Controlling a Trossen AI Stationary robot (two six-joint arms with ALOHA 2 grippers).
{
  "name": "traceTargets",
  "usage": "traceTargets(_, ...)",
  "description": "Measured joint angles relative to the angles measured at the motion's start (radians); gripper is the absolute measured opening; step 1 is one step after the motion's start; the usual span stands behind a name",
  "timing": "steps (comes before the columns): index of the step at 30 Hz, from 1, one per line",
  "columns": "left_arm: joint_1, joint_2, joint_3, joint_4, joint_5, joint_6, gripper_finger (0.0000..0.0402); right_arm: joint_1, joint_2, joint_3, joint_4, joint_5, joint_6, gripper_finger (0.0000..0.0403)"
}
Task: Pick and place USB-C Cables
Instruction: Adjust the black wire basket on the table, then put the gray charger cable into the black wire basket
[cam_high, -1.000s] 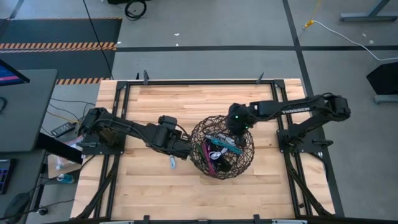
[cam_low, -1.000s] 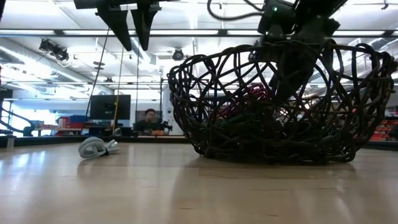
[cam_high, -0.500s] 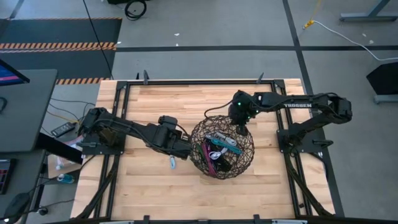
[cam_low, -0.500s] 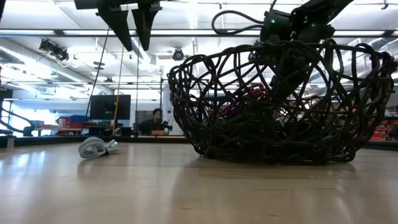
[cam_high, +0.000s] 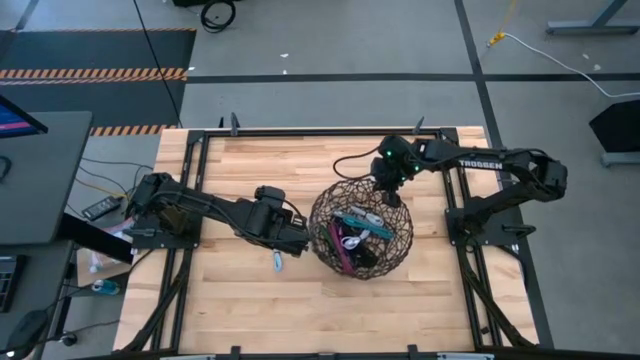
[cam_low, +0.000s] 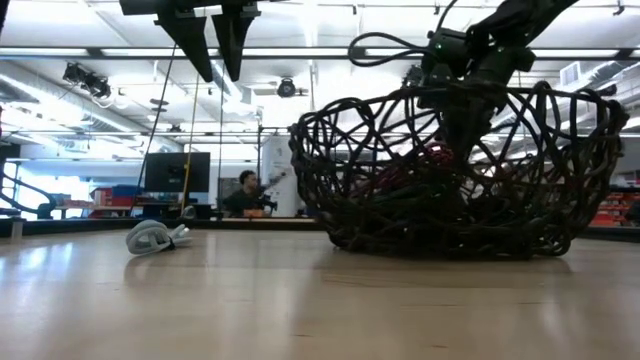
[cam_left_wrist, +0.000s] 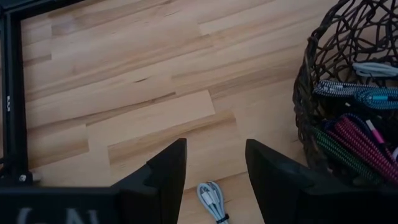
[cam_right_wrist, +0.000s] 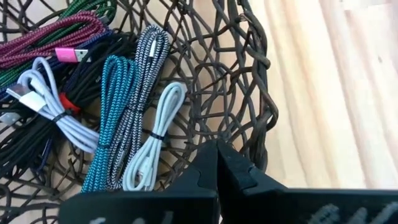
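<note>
Most USB-C cables (cam_right_wrist: 118, 134) lie bundled inside the wire-mesh basket (cam_high: 362, 236) at mid-table: teal, grey, white, maroon and green among them. One pale cable (cam_high: 276, 262) lies alone on the table (cam_high: 240, 300), just left of the basket. The left hand (cam_left_wrist: 211, 171) hovers above it, fingers partly open, holding nothing. The right hand (cam_right_wrist: 216, 163), fingers pressed together, sits at the basket's far rim.

Bright, even overhead light fills every view — in the low view the ceiling strip lights (cam_low: 110, 85) glare toward ten o'clock, the wooden table (cam_low: 300, 300) shows a soft sheen, and the room behind is slightly soft — while shadows stay faint and short.
</note>
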Motion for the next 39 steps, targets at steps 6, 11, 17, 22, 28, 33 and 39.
traceTargets(6,0.000,0.000,0.000,0.000,0.000,0.002,0.0172,-0.009,-0.020,0.030,0.001,-0.091,0.018,0.0000)
traceTargets(11,0.000,0.000,0.000,0.000,0.000,0.002,0.0172,0.051,-0.087,0.126,0.001,-0.138,0.042,0.0000)
traceTargets(17,0.000,0.000,0.000,0.002,0.000,0.019,0.0172,0.137,-0.189,0.281,0.004,-0.159,0.088,0.0000)
traceTargets(22,0.000,0.000,0.000,0.005,0.005,0.051,0.0172,0.206,-0.279,0.396,0.005,-0.159,0.110,0.0000)
traceTargets(28,-0.008,0.001,-0.001,0.004,0.134,0.141,0.0172,0.257,-0.390,0.459,0.006,-0.158,0.137,0.0000)
traceTargets(33,-0.024,0.006,-0.002,0.003,0.221,0.097,0.0172,0.268,-0.471,0.459,-0.015,-0.153,0.176,0.0000)
traceTargets(39,-0.062,0.008,-0.002,-0.001,0.220,-0.098,0.0172,0.268,-0.524,0.459,-0.081,-0.095,0.178,0.0000)
